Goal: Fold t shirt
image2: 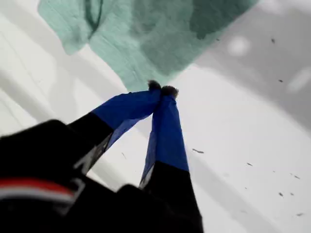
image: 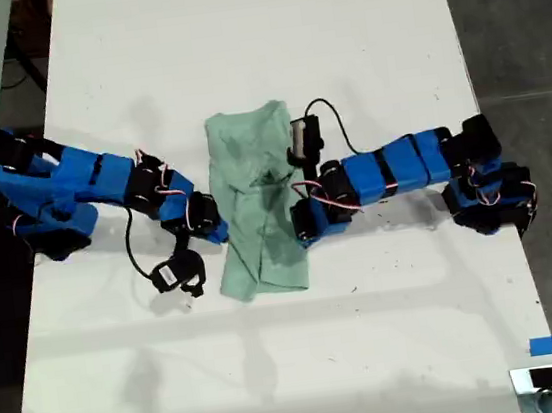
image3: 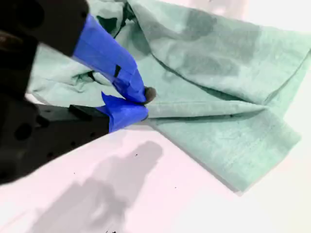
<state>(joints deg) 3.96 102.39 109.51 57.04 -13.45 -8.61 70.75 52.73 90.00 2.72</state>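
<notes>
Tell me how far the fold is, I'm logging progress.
Partly done: the t shirt lies as a long wrinkled strip, sides seemingly folded in. In hand: my second gripper looks pinched on a fold; my first gripper is shut at its edge. Left: folding it across.

The exterior view looks straight down from well above, taking in the whole white counter [image: 257, 48] and both arms. Each wrist view rides close behind its tool, looking along the blue fingers, down at a slant. All three share the t shirt [image: 256, 204]; the first wrist view is blurred, perhaps from motion.
</notes>
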